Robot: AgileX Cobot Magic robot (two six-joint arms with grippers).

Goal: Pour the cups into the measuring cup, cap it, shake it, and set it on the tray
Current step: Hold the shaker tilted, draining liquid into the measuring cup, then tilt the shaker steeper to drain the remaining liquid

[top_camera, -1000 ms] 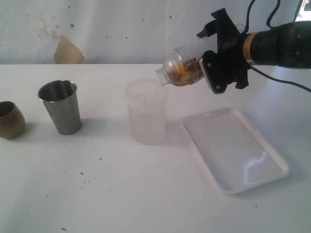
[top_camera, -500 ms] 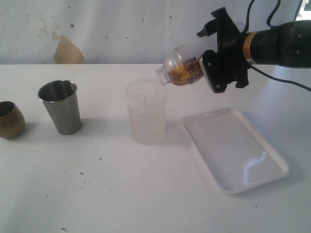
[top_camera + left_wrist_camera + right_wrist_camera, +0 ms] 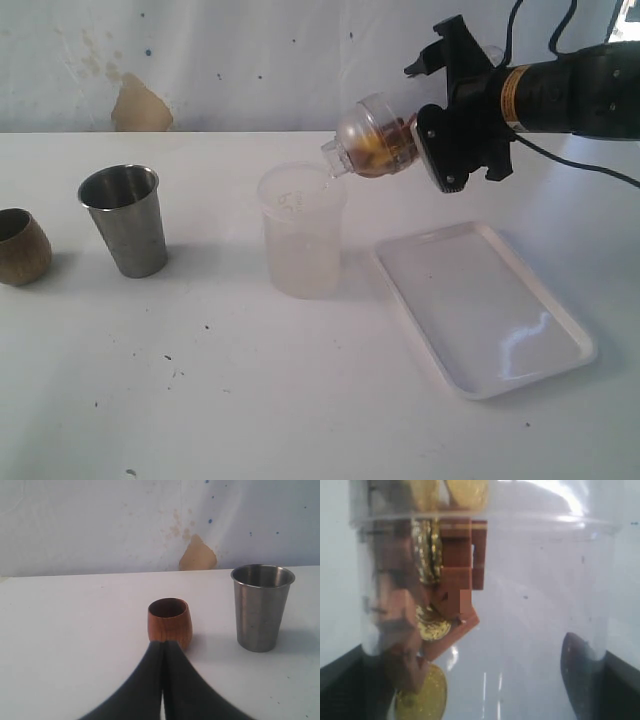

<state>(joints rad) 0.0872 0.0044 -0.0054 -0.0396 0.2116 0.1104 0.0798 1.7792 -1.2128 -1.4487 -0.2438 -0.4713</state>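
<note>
The right claw (image 3: 425,140) grips the clear measuring cup (image 3: 372,137), which is capped and held nearly level in the air, with gold coins and brown blocks inside. Its capped end hangs over the rim of the frosted cup (image 3: 300,235). The tray (image 3: 480,310) lies beside this cup, with open worktop (image 3: 300,400) along its edges. The left claw (image 3: 162,680) is closed, holding nothing, well short of the wooden cup (image 3: 170,621). The steel tumbler (image 3: 261,607) stands apart.

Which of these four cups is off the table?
The clear capped cup holding gold coins, gripped tilted in the right pincer. The steel tumbler, wooden cup and frosted cup all stand upright on the table.
</note>
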